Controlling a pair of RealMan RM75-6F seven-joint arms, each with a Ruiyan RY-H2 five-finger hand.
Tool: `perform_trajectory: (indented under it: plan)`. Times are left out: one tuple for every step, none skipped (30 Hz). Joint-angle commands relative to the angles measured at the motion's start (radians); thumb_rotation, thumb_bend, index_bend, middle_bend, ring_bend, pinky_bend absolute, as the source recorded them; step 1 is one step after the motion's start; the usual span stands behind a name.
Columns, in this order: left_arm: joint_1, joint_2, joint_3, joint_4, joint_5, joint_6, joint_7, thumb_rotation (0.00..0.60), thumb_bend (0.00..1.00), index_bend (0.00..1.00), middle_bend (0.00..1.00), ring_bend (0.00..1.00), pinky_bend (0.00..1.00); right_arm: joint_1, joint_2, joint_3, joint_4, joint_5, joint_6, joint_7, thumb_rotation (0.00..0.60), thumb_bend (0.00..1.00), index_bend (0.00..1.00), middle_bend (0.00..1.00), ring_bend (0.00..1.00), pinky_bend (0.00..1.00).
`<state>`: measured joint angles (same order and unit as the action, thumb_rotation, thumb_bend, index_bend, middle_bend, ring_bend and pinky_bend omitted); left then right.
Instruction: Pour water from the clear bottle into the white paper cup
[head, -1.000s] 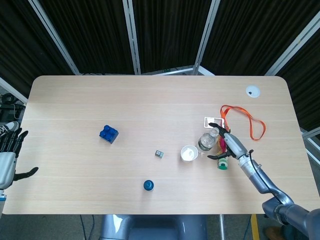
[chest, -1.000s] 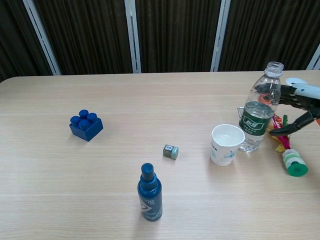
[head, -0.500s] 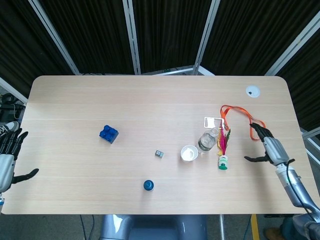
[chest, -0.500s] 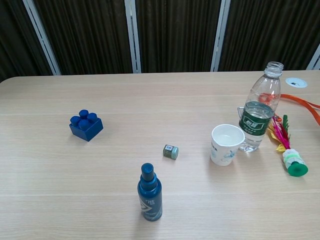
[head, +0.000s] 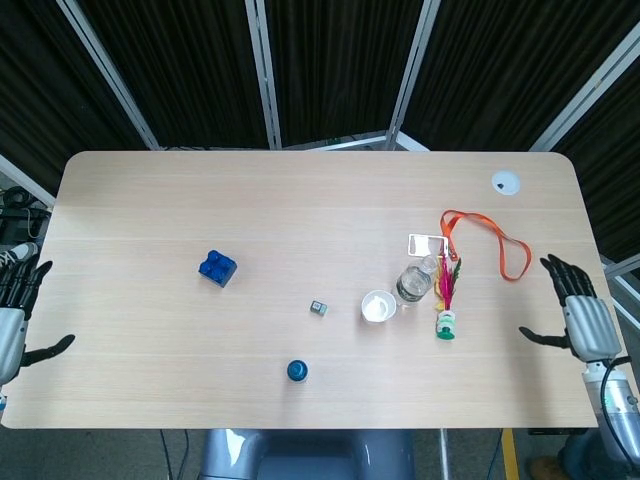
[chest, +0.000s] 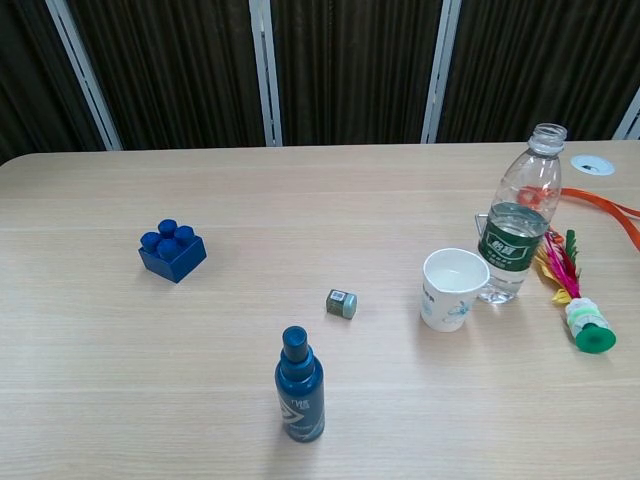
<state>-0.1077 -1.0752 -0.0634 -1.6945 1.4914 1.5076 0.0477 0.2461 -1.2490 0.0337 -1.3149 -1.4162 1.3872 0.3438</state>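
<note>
The clear bottle (head: 416, 281) (chest: 520, 222) with a green label stands upright and uncapped on the table, partly filled with water. The white paper cup (head: 378, 306) (chest: 453, 289) stands upright just to its left, close beside it. My right hand (head: 578, 311) hangs open at the table's right edge, far from the bottle, fingers spread and holding nothing. At the table's left edge my left hand (head: 14, 311) is open too. Neither hand shows in the chest view.
A shuttlecock with pink and yellow feathers and a green base (head: 445, 306) (chest: 578, 300) lies right of the bottle. An orange lanyard (head: 485, 238) with a card lies behind it. A blue spray bottle (chest: 299, 385), a small grey cube (chest: 341, 303) and a blue brick (chest: 172, 250) stand further left.
My right hand has drawn back from the bottle to the right, off to the table's edge. The bottle stays upright beside the cup. The left hand barely moved.
</note>
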Motion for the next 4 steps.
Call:
perform_trajectory:
  plan:
    - [0.002,0.002,0.001,0.004,0.004,0.002,-0.009,0.600,0.00,0.00,0.00,0.00,0.00,-0.090,0.121,0.002,-0.310,0.022,0.122,-0.347,0.600,0.00,0.00,0.00,0.00,0.00]
    - [0.002,0.003,0.001,0.004,0.004,0.002,-0.011,0.600,0.00,0.00,0.00,0.00,0.00,-0.093,0.118,0.003,-0.317,0.022,0.129,-0.365,0.600,0.00,0.00,0.00,0.00,0.00]
    - [0.002,0.004,0.001,0.004,0.004,0.003,-0.013,0.600,0.00,0.00,0.00,0.00,0.00,-0.097,0.115,0.004,-0.322,0.019,0.137,-0.391,0.600,0.00,0.00,0.00,0.00,0.00]
    - [0.003,0.005,0.000,0.004,0.003,0.004,-0.016,0.600,0.00,0.00,0.00,0.00,0.00,-0.100,0.110,0.003,-0.320,0.013,0.144,-0.419,0.600,0.00,0.00,0.00,0.00,0.00]
